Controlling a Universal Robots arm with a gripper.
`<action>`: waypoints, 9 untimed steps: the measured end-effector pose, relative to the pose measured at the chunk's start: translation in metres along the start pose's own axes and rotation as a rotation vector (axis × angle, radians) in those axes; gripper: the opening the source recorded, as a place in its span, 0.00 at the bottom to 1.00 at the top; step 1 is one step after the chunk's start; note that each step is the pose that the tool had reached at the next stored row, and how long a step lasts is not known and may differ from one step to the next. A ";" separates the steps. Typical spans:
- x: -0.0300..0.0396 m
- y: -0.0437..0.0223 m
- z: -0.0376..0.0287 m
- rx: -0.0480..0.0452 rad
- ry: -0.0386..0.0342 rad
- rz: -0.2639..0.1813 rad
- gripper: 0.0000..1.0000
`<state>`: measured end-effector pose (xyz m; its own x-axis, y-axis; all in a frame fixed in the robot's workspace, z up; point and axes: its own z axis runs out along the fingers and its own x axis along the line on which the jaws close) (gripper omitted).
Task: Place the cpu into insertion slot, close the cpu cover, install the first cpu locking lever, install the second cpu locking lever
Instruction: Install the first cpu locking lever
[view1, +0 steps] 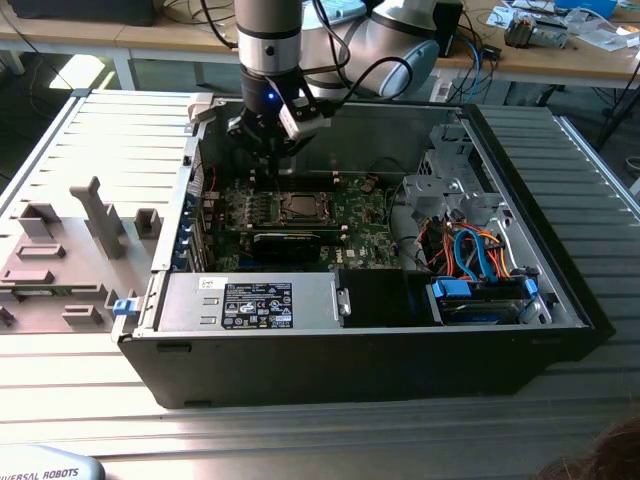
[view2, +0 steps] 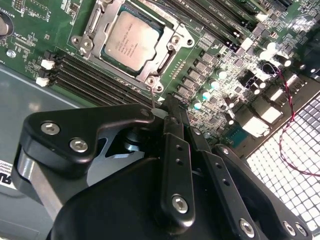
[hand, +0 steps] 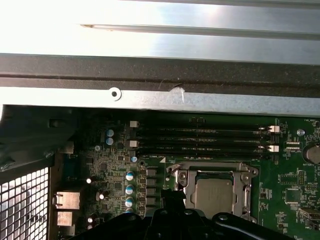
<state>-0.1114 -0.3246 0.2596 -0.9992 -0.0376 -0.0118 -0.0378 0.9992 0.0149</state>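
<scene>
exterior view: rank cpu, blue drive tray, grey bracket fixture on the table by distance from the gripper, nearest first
1. cpu: seated in its socket on the board, just below the gripper.
2. grey bracket fixture: outside the case, on the table toward the exterior view's left.
3. blue drive tray: front corner of the case, toward the exterior view's right.

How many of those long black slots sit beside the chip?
4, side by side between the cpu and the case wall in the first wrist view: slot one nearest the wall, slot two, slot three, slot four.
</scene>
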 end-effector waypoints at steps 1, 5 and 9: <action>0.0001 0.0000 0.0000 0.0000 0.0000 0.000 0.11; 0.0008 0.0000 0.0002 0.0000 0.0000 0.000 0.11; 0.0026 0.0001 0.0002 0.0000 0.0000 0.000 0.11</action>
<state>-0.1140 -0.3246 0.2593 -0.9992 -0.0376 -0.0118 -0.0378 0.9992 0.0149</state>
